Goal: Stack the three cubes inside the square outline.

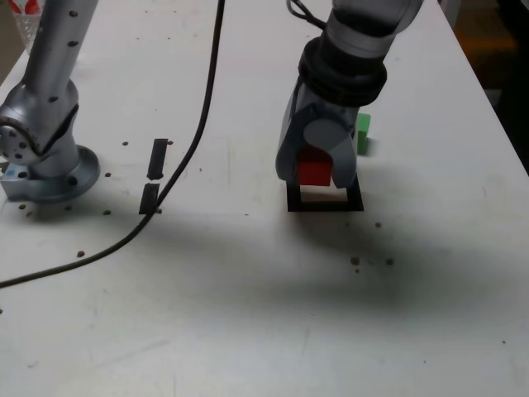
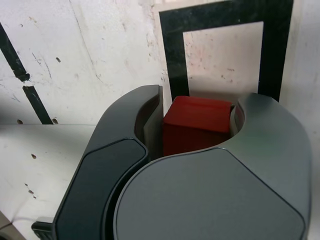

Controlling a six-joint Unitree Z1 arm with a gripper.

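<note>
- Tool [image 1: 315,176] clenched around the red cube [image 2: 199,120], at the square outline [image 1: 331,206].
- Green cube [image 1: 363,130], partly hidden, just right of the tool.
- Black strips [image 1: 159,157] farther left.

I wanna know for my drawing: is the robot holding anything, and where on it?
Yes, the red cube. The jaws hold it by two opposite sides, with its top showing between them.

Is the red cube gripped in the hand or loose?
Gripped, it appears: in the wrist view the red cube sits between the fingers of the hand, their inner faces meeting its sides.
</note>
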